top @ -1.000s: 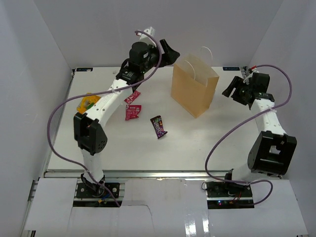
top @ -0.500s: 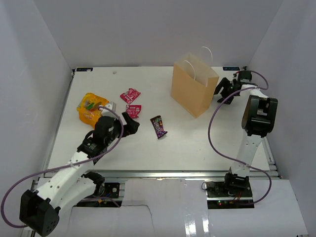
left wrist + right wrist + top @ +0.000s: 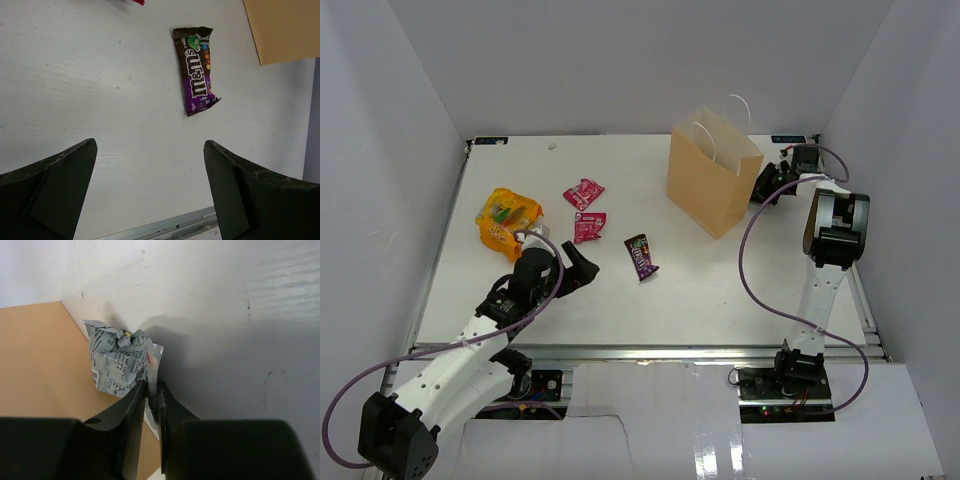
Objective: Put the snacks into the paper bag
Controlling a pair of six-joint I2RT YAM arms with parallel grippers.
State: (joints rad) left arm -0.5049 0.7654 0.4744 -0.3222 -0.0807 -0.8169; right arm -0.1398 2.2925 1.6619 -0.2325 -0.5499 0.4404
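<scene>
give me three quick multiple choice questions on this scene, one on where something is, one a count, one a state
1. Where is the M&M's packet?
A) flat on the table
B) inside the paper bag
C) in the left gripper

2. How many pink packets lie on the table?
A) one
B) two
C) four

3. The right gripper is:
A) wide open, empty
B) pinched shut on a crumpled silvery packet beside the paper bag
C) clamped on the M&M's packet

Answers:
1 A, it lies on the table ahead of the open left gripper.
2 B, the top view shows two.
3 B, the right wrist view shows the fingers closed on its edge.
</scene>
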